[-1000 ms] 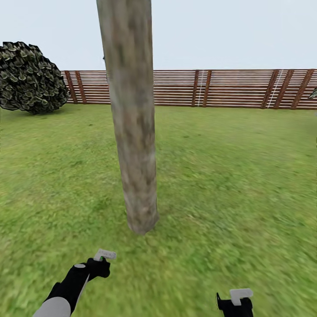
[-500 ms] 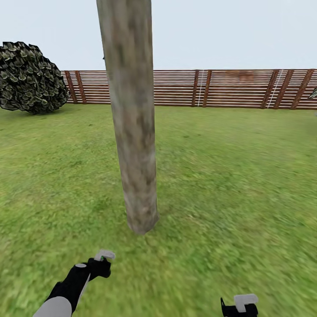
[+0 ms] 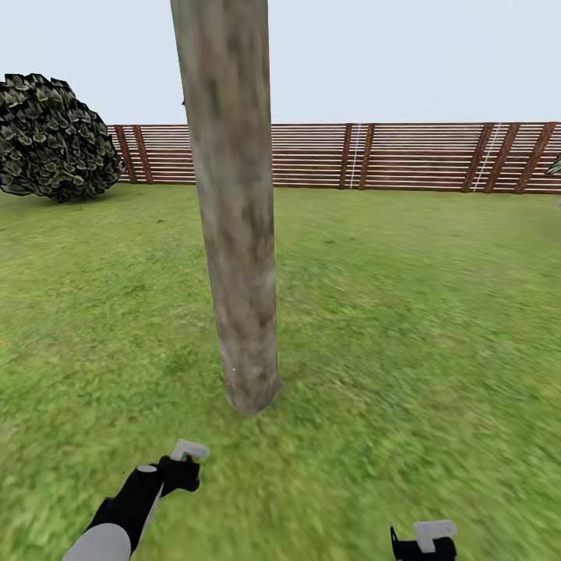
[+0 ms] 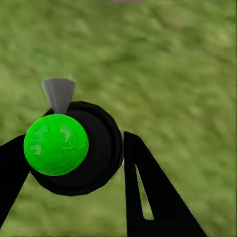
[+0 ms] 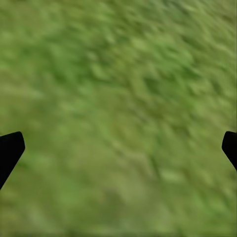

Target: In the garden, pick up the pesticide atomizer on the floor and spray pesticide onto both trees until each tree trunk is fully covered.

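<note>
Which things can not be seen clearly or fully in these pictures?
- Tree trunk: head view's upper edge cuts it off; canopy unseen.
- Right gripper: head view's lower edge crops it.
- Pesticide atomizer: in the left wrist view, its own rounded top hides its body between the left gripper's fingers.

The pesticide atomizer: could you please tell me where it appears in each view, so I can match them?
Left wrist view: pesticide atomizer, centre-left, clamped between the left gripper's fingers.
Head view: at the left gripper, lower left, too small to tell apart.
Right wrist view: lawn between the right gripper's open fingers.
Shared landmark: the lawn.
</note>
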